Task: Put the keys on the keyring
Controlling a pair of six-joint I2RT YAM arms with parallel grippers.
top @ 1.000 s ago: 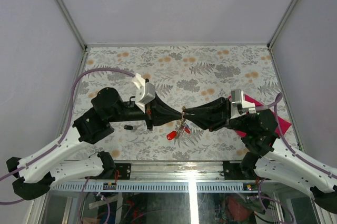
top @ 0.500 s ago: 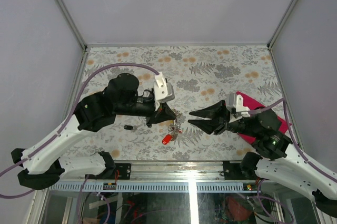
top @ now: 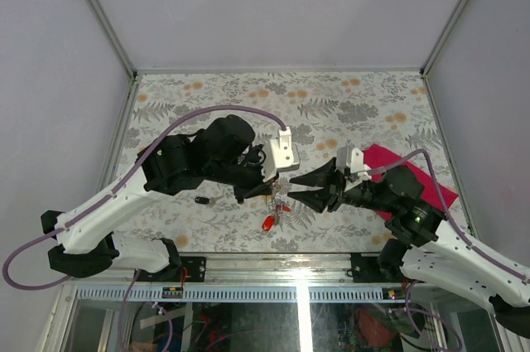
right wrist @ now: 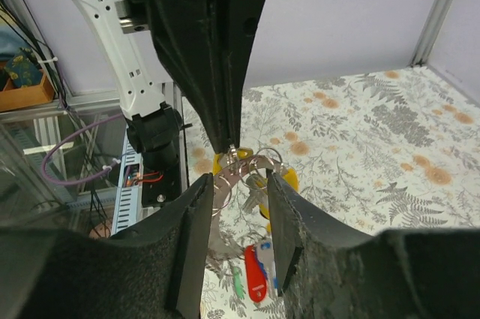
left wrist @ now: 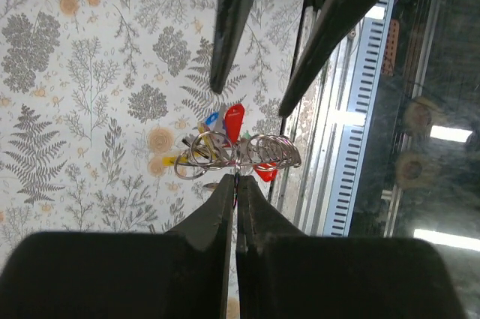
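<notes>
**L nips ring, R open beside it**

L gripper [left wrist: 235, 184]: jaws fully closed, tips pinching the keyring [left wrist: 259, 151]. Ring is held up off the table [top: 348, 95] w/ keys [left wrist: 235, 118] dangling under it. R gripper [right wrist: 236, 178]: part open, nothing in it, tips just beside the ring; contact can't tell. Heads on bunch, L wrist view: 2 red, 1 blue, 1 yellow; full count unclear. 1 black key [top: 201, 200] lies apart on table, left of the bunch. 1 magenta cloth [top: 418, 171] at far right.

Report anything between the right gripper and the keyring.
Nothing visible stands between. The open right gripper faces the keyring, which the left gripper pinches from the opposite side; only air separates them.
</notes>
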